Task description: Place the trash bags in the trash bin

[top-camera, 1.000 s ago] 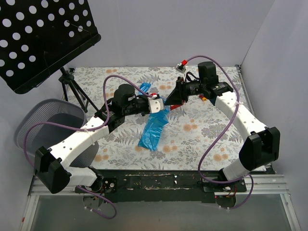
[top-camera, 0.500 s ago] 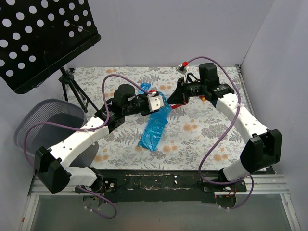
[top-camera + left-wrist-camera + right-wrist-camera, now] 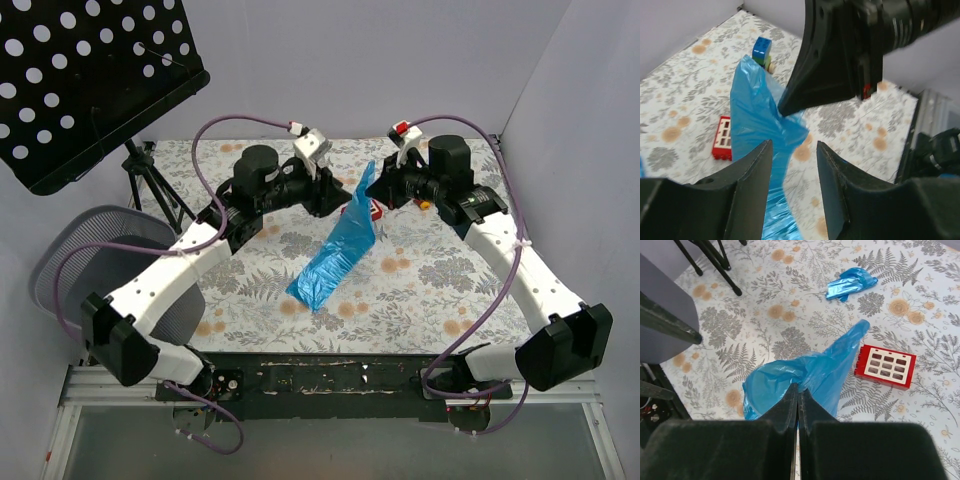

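Blue film trash bag has changed hands: the right gripper now pinches its upper edge, jaws fully together, while the left gripper has let go and stands partly apart, empty, just beside the film. Bag hangs tilted, top raised, lower end on the table. Wire-mesh trash bin sits well apart at far left; the holding arm is judged the farther one.

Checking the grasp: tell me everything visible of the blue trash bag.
The blue trash bag is thin, shiny, crinkled translucent film, bunched into a long strip. The right gripper pinches it near the top with shut jaws, holding that end raised; its lower end trails on the table. The left gripper sits beside it, jaws open.
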{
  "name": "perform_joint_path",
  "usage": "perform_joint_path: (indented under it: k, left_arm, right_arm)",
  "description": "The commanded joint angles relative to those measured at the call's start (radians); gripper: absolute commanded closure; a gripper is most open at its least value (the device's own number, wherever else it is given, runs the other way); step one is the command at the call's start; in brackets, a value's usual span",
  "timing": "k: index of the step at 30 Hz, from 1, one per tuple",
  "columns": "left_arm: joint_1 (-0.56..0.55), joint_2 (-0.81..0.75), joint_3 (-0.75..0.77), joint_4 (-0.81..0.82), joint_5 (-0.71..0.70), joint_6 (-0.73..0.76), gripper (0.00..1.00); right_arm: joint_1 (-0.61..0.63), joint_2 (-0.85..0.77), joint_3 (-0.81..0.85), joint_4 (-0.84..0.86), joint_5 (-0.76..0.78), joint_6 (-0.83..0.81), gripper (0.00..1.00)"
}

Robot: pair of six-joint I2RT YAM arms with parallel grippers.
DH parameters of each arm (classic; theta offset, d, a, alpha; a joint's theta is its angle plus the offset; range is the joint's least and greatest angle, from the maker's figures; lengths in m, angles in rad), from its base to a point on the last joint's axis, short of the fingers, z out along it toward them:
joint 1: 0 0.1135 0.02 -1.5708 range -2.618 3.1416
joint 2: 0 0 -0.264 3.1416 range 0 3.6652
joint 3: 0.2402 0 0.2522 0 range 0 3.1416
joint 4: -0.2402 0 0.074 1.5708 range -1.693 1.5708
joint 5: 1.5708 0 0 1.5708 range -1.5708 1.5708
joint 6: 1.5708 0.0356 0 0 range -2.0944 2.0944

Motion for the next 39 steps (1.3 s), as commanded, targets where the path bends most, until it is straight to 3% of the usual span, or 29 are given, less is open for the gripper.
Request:
perform_joint_path:
  k: [1,10,14,17,21,27,39]
  left_arm:
    - [0.035,0.119,0.107,0.054,0.094,-0.299,0.59]
    - [0.041,0.276,0.213,0.092,0.250,-0.324,0.50]
    - [0.041,0.317,0.241,0.065,0.319,-0.262,0.69]
    - [0.043,0.334,0.256,0.034,0.359,-0.217,1.00]
    - [0.066,0.299,0.243,0.000,0.265,-0.166,1.00]
    - [0.076,0.239,0.235,-0.123,0.059,0.041,1.00]
    - [0.075,0.182,0.206,-0.127,-0.003,0.304,1.00]
  right_arm:
    - [0.035,-0.044,-0.028,0.057,0.120,-0.055,0.99]
    - [0.041,-0.084,-0.051,0.070,0.137,-0.057,0.99]
    - [0.041,-0.092,-0.065,0.073,0.137,-0.058,0.99]
    - [0.041,-0.095,-0.067,0.065,0.130,-0.066,0.99]
    - [0.016,-0.104,-0.075,0.025,0.200,-0.112,0.99]
    - [-0.073,-0.115,-0.096,-0.016,0.245,-0.118,0.99]
    - [-0.088,-0.105,-0.076,-0.013,0.286,-0.201,0.99]
